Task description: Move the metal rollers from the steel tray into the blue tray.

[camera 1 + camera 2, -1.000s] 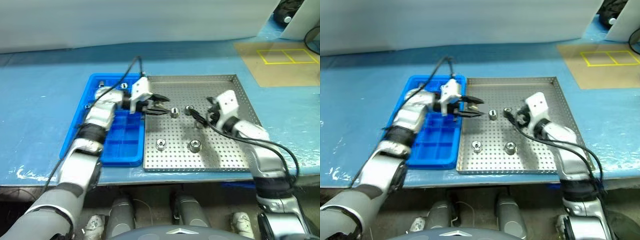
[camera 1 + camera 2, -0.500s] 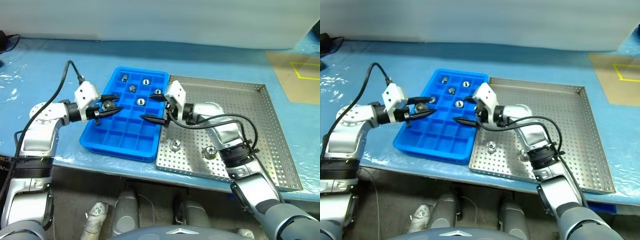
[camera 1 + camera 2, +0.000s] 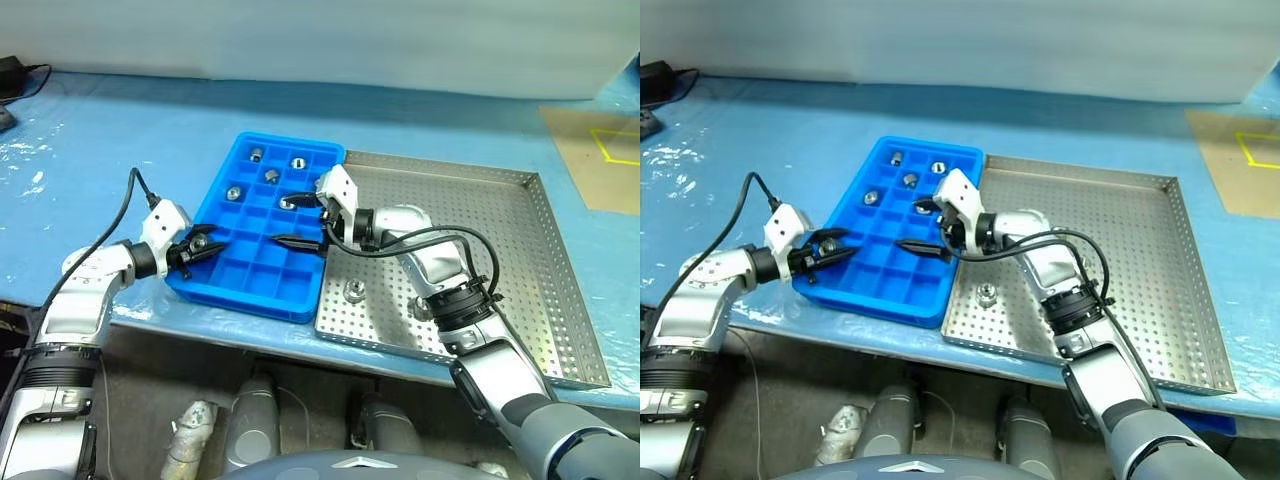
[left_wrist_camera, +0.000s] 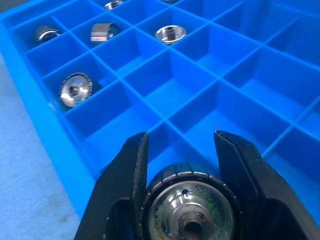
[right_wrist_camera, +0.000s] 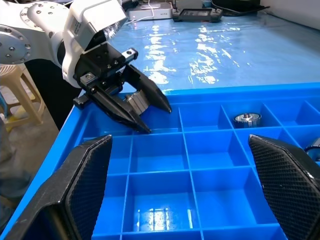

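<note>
roller [image 4: 192,210] clamped in left jaws at blue tray [image 3: 300,300] edge | right jaws apart over tray

A workshop or lab bench: blue sheeting covers the table [image 3: 120,130], and yellow tape squares [image 3: 620,145] mark cardboard.

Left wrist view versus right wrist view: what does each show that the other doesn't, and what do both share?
The left wrist view alone shows the hole in the held roller close up, plus several more rollers in cells. The right wrist view alone shows the left gripper from outside, the right gripper's wide-open jaws, and a stool. Both share the blue tray and the roller the left gripper is shut on.
</note>
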Motion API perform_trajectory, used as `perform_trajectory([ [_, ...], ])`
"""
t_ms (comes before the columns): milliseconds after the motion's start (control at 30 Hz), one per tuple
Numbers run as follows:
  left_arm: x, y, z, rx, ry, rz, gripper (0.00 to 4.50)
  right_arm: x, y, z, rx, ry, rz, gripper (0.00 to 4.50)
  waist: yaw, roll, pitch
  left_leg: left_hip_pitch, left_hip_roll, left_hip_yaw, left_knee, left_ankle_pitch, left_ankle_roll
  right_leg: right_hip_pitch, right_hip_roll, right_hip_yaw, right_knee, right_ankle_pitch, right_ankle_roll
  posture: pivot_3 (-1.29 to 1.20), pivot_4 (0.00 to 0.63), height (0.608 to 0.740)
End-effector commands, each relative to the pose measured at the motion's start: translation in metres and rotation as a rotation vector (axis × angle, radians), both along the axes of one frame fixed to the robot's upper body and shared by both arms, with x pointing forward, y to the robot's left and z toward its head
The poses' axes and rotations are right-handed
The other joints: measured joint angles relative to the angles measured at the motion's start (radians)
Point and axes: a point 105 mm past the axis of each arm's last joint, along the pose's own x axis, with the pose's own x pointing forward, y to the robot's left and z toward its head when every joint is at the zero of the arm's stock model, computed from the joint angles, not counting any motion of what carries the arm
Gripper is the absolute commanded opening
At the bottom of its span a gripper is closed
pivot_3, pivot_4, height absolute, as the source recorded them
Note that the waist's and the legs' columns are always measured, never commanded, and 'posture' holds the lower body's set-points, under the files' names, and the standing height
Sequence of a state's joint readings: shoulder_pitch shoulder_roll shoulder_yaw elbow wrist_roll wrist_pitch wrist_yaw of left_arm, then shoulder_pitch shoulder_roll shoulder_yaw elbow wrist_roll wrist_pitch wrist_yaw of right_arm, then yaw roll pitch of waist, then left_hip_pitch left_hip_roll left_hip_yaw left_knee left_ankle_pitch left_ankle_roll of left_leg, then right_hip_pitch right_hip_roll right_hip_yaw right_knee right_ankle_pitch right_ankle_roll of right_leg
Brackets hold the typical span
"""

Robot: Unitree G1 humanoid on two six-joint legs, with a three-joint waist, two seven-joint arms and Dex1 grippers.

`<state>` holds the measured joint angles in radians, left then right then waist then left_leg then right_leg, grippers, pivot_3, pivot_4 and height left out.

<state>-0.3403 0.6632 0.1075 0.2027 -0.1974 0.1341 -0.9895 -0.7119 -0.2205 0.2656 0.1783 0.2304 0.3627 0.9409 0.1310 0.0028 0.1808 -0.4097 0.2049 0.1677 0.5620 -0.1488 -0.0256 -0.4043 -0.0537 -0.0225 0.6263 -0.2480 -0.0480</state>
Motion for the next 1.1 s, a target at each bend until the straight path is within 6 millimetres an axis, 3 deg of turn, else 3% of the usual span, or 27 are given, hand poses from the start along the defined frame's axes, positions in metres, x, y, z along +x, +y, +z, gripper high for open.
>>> perform_trajectory([
  [33,0.007,0.007,-0.01,0.044,-0.001,0.044,1.73,-0.003,-0.001,0.012,0.036,-0.031,-0.005,4.5,-0.001,0.0,0.0,0.0,0.0,0.0,0.0,0.001,-0.001,0.0,0.0,0.0,0.0,0.0,0.0,0.17,0.15,0.74],
  [333,0.017,0.0,-0.01,0.019,0.016,0.027,1.73,0.0,-0.011,0.008,0.01,-0.05,-0.055,4.5,-0.001,0.001,-0.001,0.008,0.0,0.0,-0.005,0.006,-0.009,0.001,-0.002,0.001,0.009,0.0,-0.001,0.14,0.15,0.74],
  [567,0.026,0.0,0.007,0.018,-0.038,0.038,4.1,0.002,-0.013,0.007,0.018,-0.048,-0.074,4.5,-0.002,0.001,0.0,0.006,-0.001,0.0,-0.005,0.007,-0.012,-0.001,-0.003,0.001,0.011,0.0,-0.001,0.13,0.15,0.74],
  [667,0.028,-0.01,0.025,-0.027,-0.086,0.009,4.1,0.002,-0.013,0.007,0.019,-0.046,-0.079,4.5,-0.004,0.001,0.0,0.005,-0.001,0.0,-0.005,0.008,-0.012,-0.002,-0.003,0.001,0.011,0.0,-0.001,0.12,0.15,0.74],
  [900,0.021,-0.057,0.073,-0.178,-0.187,-0.163,4.1,0.004,-0.018,0.009,0.025,-0.053,-0.108,4.5,-0.004,0.0,0.0,0.0,0.0,0.0,-0.001,0.008,-0.012,-0.005,-0.003,-0.001,0.011,-0.001,-0.002,0.09,0.15,0.74],
  [933,0.021,-0.062,0.078,-0.199,-0.193,-0.184,4.1,0.007,-0.021,0.019,0.074,-0.034,-0.126,4.5,-0.006,0.0,0.0,-0.001,0.0,0.0,-0.001,0.008,-0.011,-0.005,-0.003,-0.001,0.011,-0.001,-0.002,0.09,0.15,0.74],
  [1000,0.021,-0.072,0.084,-0.212,-0.194,-0.224,4.1,0.011,-0.03,0.034,0.127,-0.029,-0.159,4.5,-0.007,0.0,0.0,-0.001,0.0,0.0,-0.001,0.008,-0.011,-0.005,-0.002,-0.001,0.011,-0.001,-0.002,0.06,0.15,0.74],
  [1100,0.021,-0.085,0.079,-0.195,-0.168,-0.28,4.1,0.019,-0.048,0.038,0.111,-0.056,-0.225,4.5,-0.011,0.0,0.0,0.0,0.0,0.001,-0.001,0.008,-0.011,-0.005,-0.002,0.0,0.012,-0.001,-0.002,0.01,0.15,0.74],
])
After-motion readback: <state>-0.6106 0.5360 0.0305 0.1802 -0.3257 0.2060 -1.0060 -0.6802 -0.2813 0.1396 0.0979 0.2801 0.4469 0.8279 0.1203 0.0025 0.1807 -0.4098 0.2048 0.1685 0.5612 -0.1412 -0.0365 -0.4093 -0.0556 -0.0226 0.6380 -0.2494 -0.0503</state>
